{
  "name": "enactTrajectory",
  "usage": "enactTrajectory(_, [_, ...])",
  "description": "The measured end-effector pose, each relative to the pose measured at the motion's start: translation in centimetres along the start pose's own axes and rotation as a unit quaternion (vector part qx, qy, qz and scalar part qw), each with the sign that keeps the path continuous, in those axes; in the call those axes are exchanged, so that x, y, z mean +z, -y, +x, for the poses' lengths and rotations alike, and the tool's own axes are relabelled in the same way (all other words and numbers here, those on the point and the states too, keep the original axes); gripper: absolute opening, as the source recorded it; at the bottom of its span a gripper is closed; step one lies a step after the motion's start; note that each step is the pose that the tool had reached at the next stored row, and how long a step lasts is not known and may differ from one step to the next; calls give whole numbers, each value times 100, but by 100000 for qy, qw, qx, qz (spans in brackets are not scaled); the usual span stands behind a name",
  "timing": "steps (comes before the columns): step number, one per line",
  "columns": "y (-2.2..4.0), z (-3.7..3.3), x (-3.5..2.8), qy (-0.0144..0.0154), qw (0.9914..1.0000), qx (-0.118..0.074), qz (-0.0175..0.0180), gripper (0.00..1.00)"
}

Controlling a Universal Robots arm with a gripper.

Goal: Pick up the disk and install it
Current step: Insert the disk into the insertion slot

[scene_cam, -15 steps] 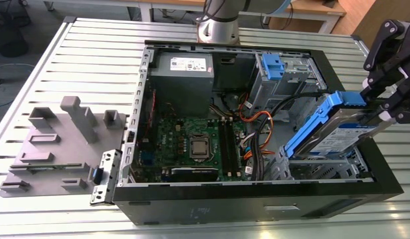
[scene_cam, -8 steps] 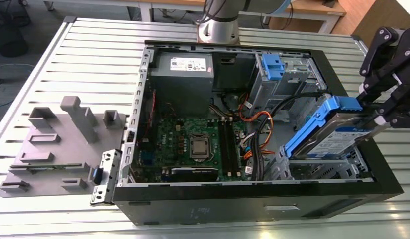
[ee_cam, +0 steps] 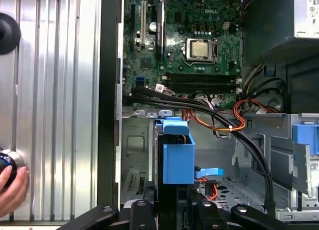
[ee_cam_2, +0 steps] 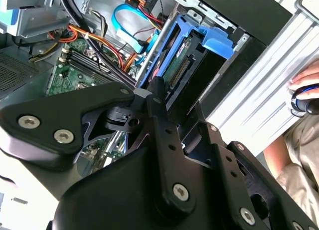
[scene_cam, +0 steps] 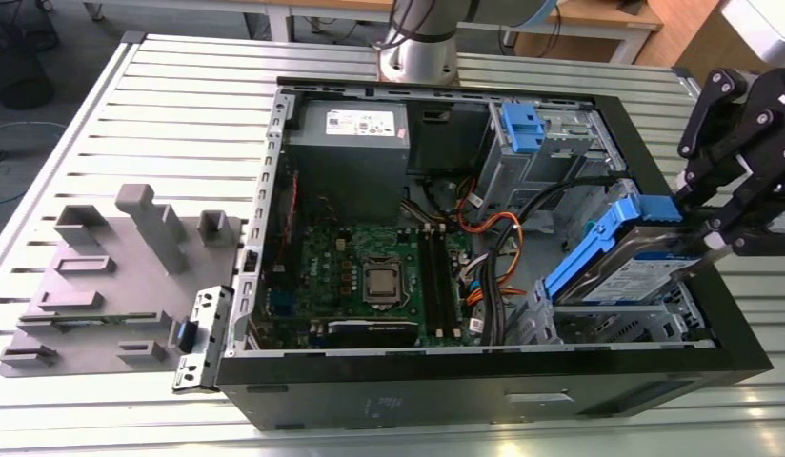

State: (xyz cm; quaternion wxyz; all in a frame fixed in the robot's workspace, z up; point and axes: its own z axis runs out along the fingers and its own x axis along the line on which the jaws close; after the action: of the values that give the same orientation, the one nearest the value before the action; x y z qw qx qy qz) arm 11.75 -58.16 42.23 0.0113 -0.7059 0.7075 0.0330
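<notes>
The disk (scene_cam: 640,271), silver-grey with a white-and-blue label and a blue bracket (scene_cam: 593,243), stands tilted inside the open computer case (scene_cam: 494,381). Its lower end rests in the metal drive cage (scene_cam: 621,324) at the exterior view's right. My black gripper (scene_cam: 713,238) reaches in over the case's wall and is shut on the disk's raised end. In the first wrist view the blue bracket (ee_cam: 177,160) sits between my fingers (ee_cam: 142,210). The second wrist view shows a fingertip (ee_cam_2: 157,88) against the blue bracket (ee_cam_2: 187,40).
The case holds a green motherboard (scene_cam: 367,276), a grey power supply (scene_cam: 348,124), a blue-latched upper cage (scene_cam: 520,129) and orange and black cables (scene_cam: 494,233) beside the drive cage. A grey moulded fixture (scene_cam: 113,276) lies at the exterior view's left. A person's hand (ee_cam: 10,185) rests on the slatted table.
</notes>
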Motion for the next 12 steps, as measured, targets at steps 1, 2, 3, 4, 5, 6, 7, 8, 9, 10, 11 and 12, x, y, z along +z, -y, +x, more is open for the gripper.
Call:
enactTrajectory(1, [0, 1, 18, -3, 100000, 1, -1, 35])
enactTrajectory(2, [1, 2, 36, -4, 100000, 0, -1, 35])
enactTrajectory(3, [1, 3, 54, -4, 100000, 1, -2, 35])
enactTrajectory(4, [1, 5, 71, -6, 100000, 1, 1, 35])
enactTrajectory(5, [2, 6, 90, -2, 100000, 2, -2, 35])
enactTrajectory(6, [2, 7, 108, -3, 100000, 1, -1, 35])
enactTrajectory(7, [3, 9, 127, -1, 100000, 1, -2, 35])
enactTrajectory(8, [3, 11, 145, 4, 100000, 0, -1, 35])
enactTrajectory(9, [4, 12, 163, -2, 100000, 1, -1, 35])
enactTrajectory(10, [4, 14, 181, 0, 100000, 1, -3, 35])
enactTrajectory(11, [5, 16, 199, -4, 100000, 2, -2, 35])
enactTrajectory(12, [5, 17, 216, -18, 100000, 2, 0, 35])
